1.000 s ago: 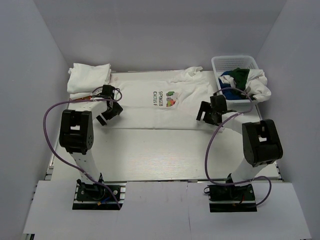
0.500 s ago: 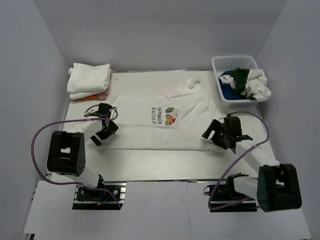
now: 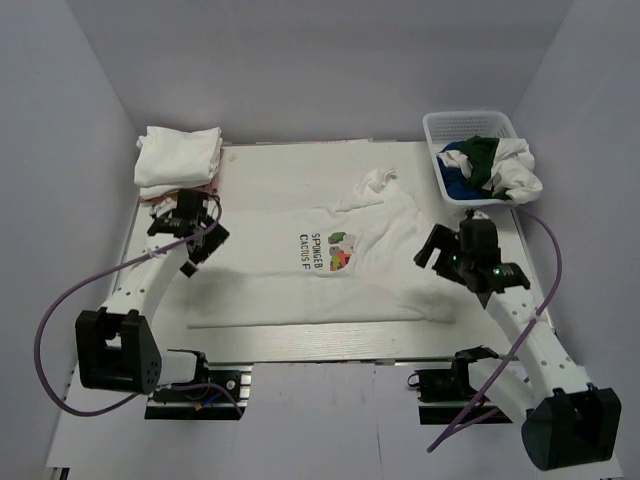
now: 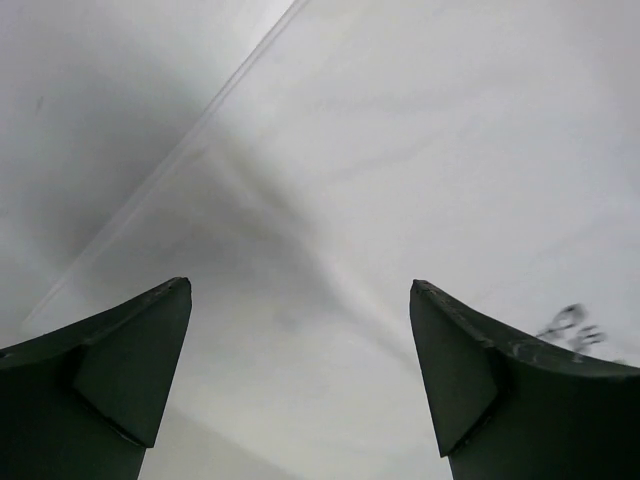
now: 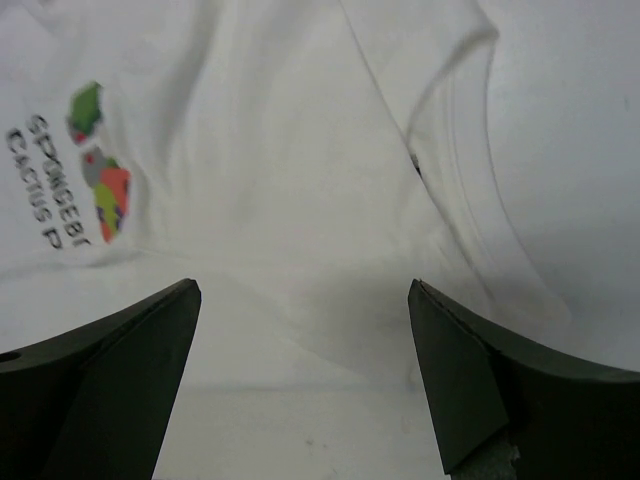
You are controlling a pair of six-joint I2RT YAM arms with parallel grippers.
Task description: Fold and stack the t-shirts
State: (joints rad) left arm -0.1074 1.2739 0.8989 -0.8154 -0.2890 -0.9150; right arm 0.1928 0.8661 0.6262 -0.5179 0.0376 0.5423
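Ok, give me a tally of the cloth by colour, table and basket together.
White t-shirt with colourful print, spread flat on the table: 1
Folded white cloth pile, far left: 1, layers uncountable
Royal blue cloth in the white plastic lattice basket: 1
Dark green cloth in the basket: 1
White cloth draped over the basket's rim: 1
Total: 5, pile counted as one

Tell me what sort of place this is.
Likely a robot lab's enclosed test booth, not a home: plain white walls box in the table, the left arm and right arm are bolted at its near edge, and a basket holds unfolded t-shirts.
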